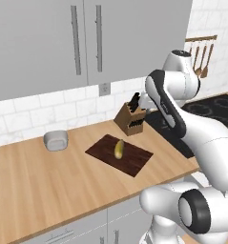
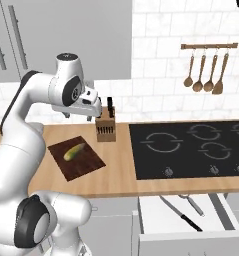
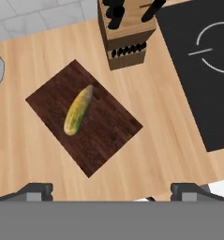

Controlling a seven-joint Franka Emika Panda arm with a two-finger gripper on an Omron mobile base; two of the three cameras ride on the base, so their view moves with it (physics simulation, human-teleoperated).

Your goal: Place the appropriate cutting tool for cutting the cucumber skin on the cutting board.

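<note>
A light wooden surface point(image 1: 34, 176) runs beneath grey wall cabinets point(image 1: 48, 38) with long bar handles, backed by a white tiled wall point(image 2: 161, 70) carrying a single power outlet point(image 1: 104, 88). A black cooktop point(image 2: 191, 147) sits flush alongside, wooden utensils point(image 2: 206, 70) hang from a rail, and a drawer point(image 2: 186, 220) below stands open.

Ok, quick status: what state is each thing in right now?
Hand: open, holding nothing, high above the counter.
Cucumber: lying flat on the cutting board.
Drawer: pulled open below the counter.
Peeler: lying in the drawer beside the knife.
Knife block: upright behind the board.
</note>
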